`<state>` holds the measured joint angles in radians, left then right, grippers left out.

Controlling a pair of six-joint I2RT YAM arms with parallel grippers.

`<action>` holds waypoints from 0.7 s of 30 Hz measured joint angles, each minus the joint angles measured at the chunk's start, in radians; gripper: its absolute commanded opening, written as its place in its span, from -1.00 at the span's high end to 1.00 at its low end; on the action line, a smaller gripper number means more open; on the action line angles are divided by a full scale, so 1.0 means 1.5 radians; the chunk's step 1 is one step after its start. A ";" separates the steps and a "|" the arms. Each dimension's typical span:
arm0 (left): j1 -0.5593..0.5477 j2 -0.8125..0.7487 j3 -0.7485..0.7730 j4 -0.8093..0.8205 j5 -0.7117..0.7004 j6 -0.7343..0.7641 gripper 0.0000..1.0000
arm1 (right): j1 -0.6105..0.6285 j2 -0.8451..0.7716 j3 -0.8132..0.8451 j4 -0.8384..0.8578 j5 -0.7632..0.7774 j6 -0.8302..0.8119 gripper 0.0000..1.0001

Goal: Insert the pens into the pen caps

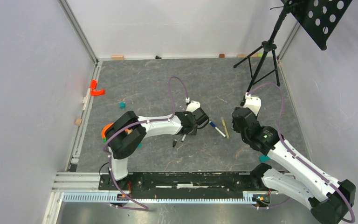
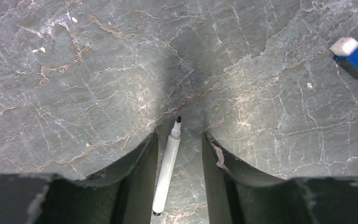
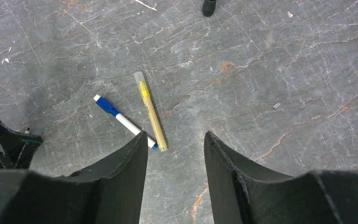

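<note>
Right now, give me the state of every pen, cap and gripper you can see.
white pen: uncapped, black tip bare, lying flat, not gripped.
black cap: lying loose, on no pen.
blue-capped pen: cap on, lying flat.
yellow-olive pen: lying flat beside it, a clear cap seemingly on.
left gripper: open, jaws either side of the white pen.
right gripper: open, empty.

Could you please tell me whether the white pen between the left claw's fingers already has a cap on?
No, the white pen lies uncapped on the table inside the open left claw, its black tip bare.
</note>
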<state>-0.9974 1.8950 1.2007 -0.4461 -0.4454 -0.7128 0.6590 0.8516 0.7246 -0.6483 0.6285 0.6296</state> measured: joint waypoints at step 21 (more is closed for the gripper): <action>-0.030 0.002 0.021 -0.063 0.080 0.140 0.21 | 0.000 -0.003 -0.004 0.002 -0.007 -0.005 -0.05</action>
<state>-1.0428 1.8980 1.2324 -0.5400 -0.3248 -0.5030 0.6590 0.8474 0.7189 -0.6453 0.6174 0.6216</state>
